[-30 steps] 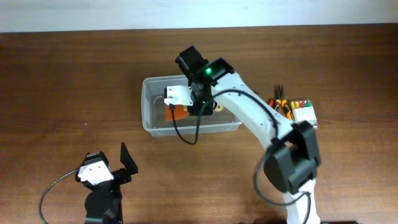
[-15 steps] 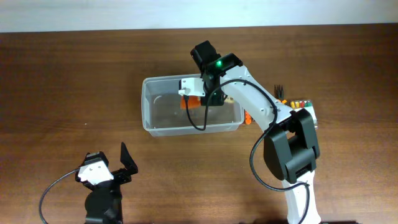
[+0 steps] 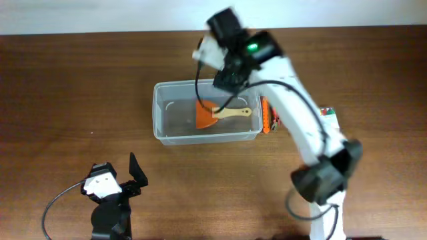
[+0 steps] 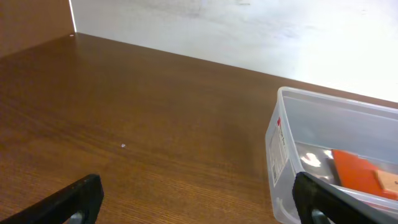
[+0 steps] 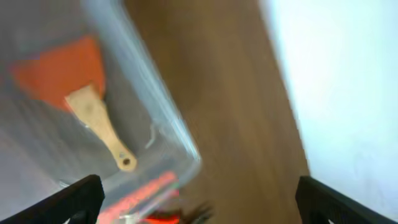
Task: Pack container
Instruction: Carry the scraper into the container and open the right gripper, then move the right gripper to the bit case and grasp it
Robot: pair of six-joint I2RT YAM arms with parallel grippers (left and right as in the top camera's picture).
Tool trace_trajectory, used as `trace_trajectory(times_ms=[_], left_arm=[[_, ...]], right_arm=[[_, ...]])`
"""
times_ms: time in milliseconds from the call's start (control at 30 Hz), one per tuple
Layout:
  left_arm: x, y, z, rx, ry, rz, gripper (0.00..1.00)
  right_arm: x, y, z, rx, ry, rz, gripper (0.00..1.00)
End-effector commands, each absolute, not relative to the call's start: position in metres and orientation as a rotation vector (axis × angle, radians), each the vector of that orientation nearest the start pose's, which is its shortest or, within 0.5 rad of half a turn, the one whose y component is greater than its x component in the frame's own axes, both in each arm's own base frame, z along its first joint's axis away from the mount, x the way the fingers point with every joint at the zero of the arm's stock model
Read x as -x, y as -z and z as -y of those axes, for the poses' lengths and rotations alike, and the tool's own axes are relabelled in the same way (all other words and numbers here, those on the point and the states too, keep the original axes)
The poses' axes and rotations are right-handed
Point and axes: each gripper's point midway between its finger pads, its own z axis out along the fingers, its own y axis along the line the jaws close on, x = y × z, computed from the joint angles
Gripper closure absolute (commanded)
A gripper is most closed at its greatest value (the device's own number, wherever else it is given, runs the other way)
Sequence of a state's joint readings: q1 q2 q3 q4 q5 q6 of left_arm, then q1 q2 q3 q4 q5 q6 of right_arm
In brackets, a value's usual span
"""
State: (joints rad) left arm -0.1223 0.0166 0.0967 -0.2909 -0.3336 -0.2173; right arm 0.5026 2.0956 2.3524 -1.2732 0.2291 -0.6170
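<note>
The container (image 3: 159,113) is a clear rectangular tub in the middle of the table. An orange scraper (image 3: 207,113) with a wooden handle lies flat inside it, blade to the left. My right gripper (image 3: 228,79) hangs above the tub's back rim, open and empty. In the right wrist view the gripper (image 5: 202,208) stands wide over the tub's corner (image 5: 146,74), with the scraper (image 5: 93,115) below it. My left gripper (image 3: 135,175) rests open near the front left. In the left wrist view it (image 4: 199,205) holds nothing and the container (image 4: 283,149) stands to its right.
An orange-handled tool (image 3: 267,115) lies against the tub's right end, also a red-orange blur (image 5: 146,190) in the right wrist view. A small case of coloured bits (image 3: 327,115) peeks out behind the right arm. A white wall (image 3: 100,13) borders the table's far edge.
My right gripper has opened and let go of the scraper, which now lies in the tub. The gripper has risen and drawn back toward the far rim. The left arm has not moved.
</note>
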Motion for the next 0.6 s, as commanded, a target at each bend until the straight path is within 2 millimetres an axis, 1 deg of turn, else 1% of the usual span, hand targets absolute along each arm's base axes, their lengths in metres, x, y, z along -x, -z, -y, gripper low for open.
trace_trajectory(times_ms=[0,67,100,133,200,233,267,367,433,500,567], left_arm=[[-0.232,-0.147,-0.028,0.313,-0.058,-1.742,0.01],[-0.232,-0.147,-0.028,0.313,-0.058,-1.742,0.01],[-0.232,-0.147,-0.028,0.313,-0.058,-1.742,0.01],[-0.232,-0.147,-0.028,0.313,-0.058,-1.742,0.01],[-0.232,-0.147,-0.028,0.313,-0.058,-1.742,0.01],[-0.232,-0.147,-0.028,0.313,-0.058,-1.742,0.01],[-0.232,-0.147,-0.028,0.313,-0.058,-1.742,0.01],[-0.232,-0.147,-0.028,0.313,-0.058,-1.742,0.01],[-0.232,-0.147,-0.028,0.313,-0.058,-1.742,0.01],[-0.232,-0.147,-0.028,0.313,-0.058,-1.742,0.01],[-0.232,-0.147,-0.028,0.313,-0.058,-1.742,0.01]], right_arm=[[-0.442,-0.348,-0.153,0.594,0.177,-2.316,0.01],[-0.434,-0.351,-0.131,0.535,0.121,-2.361,0.02],[-0.433,-0.348,-0.122,0.518,0.1,-2.387,0.01],[-0.432,-0.343,-0.107,0.465,0.069,-2.431,0.01],[-0.435,-0.33,-0.078,0.301,0.039,-2.507,0.01],[-0.438,-0.319,-0.056,0.168,0.04,-2.554,0.01],[-0.44,-0.311,-0.042,0.083,0.041,-2.582,0.01],[-0.444,-0.269,0.007,-0.26,0.043,-2.682,0.01],[-0.442,-0.236,0.033,-0.466,0.049,-2.743,0.01],[-0.437,-0.201,0.055,-0.602,0.06,-2.8,0.01],[-0.433,-0.166,0.067,-0.665,0.048,-2.856,0.01]])
